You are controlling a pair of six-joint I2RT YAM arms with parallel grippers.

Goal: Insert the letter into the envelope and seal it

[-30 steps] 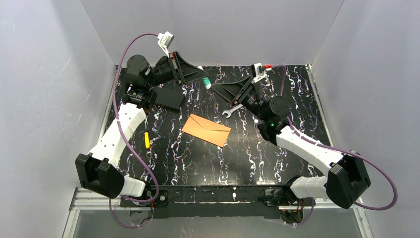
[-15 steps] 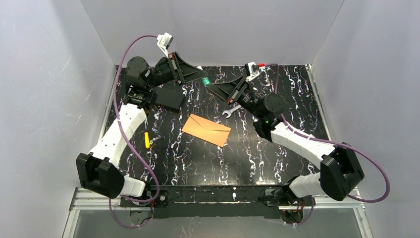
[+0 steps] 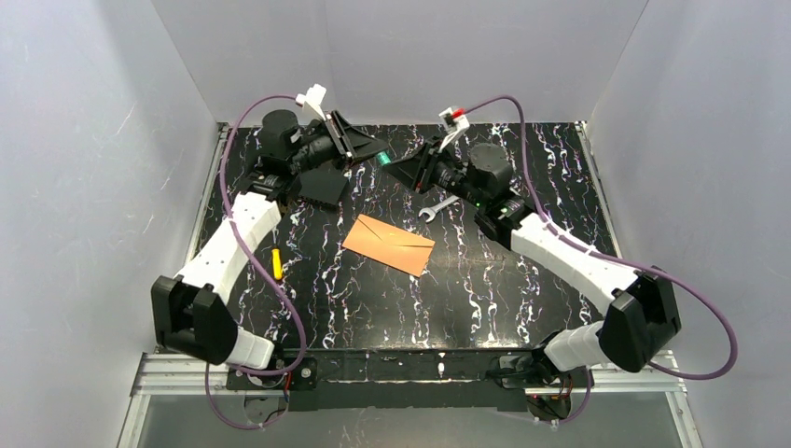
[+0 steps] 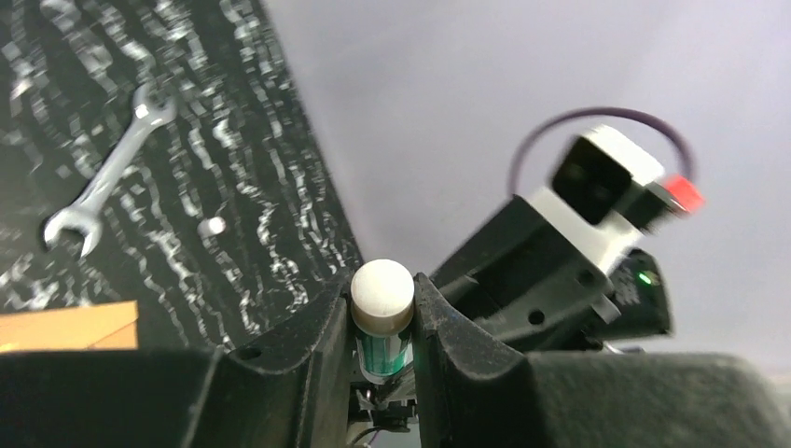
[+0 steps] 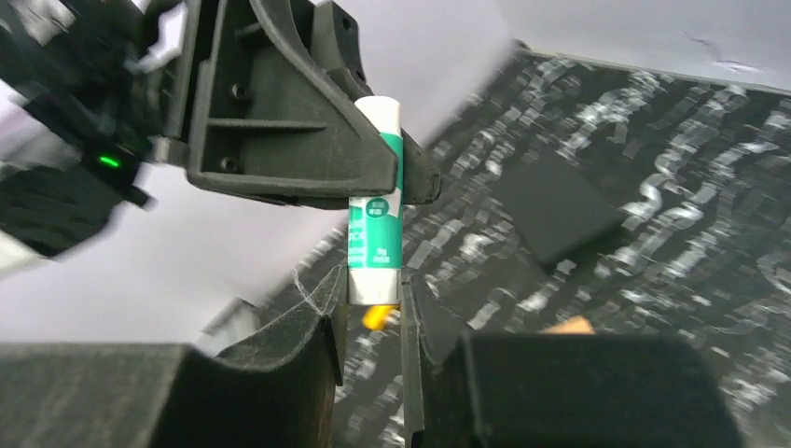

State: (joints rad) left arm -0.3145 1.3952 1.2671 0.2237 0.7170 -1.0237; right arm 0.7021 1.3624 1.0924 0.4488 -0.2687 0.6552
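- While your left gripper is clamped on the glue stick, the right gripper pinches its end.
- The envelope lies flat below both, toward the bases; the letter is not visible.
- Its paper looks thin and floppy; take it by the flap edge.
- The stick's green label is unreadable.

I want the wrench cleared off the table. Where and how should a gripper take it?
Grip the slim shank about mid-length, coming straight down from above with the jaws across its width. The wrench lies flat on the table, and both of its ends are wider.
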